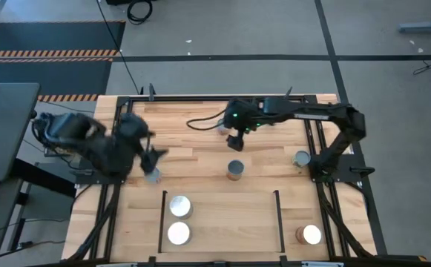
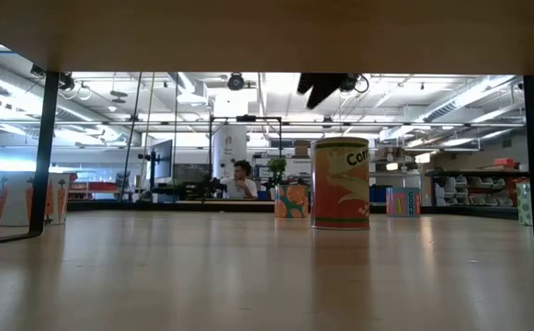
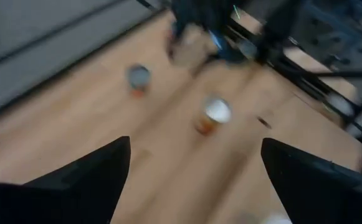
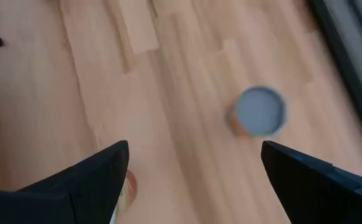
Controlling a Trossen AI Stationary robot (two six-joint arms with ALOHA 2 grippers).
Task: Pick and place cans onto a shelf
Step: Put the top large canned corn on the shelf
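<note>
I see two white-topped cans (image 1: 179, 206) (image 1: 179, 233) already standing on the shelf (image 1: 230, 219), close together by its left black rail (image 1: 162, 221), one just behind the other; the rest of the pale panel up to the right rail (image 1: 279, 220) lies bare. A grey-topped can (image 1: 234, 169) stands on the table (image 1: 193, 156) just behind the shelf's back edge, near the middle. Another grey-topped can (image 1: 301, 158) sits by the right side, touching or nearly touching the right arm's base frame, and a white-topped can (image 1: 311, 234) stands at the front right, outside the shelf's right rail. One more can (image 1: 153, 175) shows partly under the left pincer (image 1: 153, 157), its top mostly hidden by the arm. From table height the central can (image 2: 340, 182) stands upright with open planks all round it. My right pincer (image 1: 235, 141) hangs above the table just behind that grey-topped can, the arm stretched flat across from the right side toward the centre; its wrist camera shows both fingers (image 4: 75, 180) spread wide with nothing between them, the can (image 4: 259, 111) ahead. My left arm reaches in from the left edge, raised high; its fingers (image 3: 87, 180) are also spread wide and empty, with two cans (image 3: 138, 76) (image 3: 215, 112) visible beyond.
</note>
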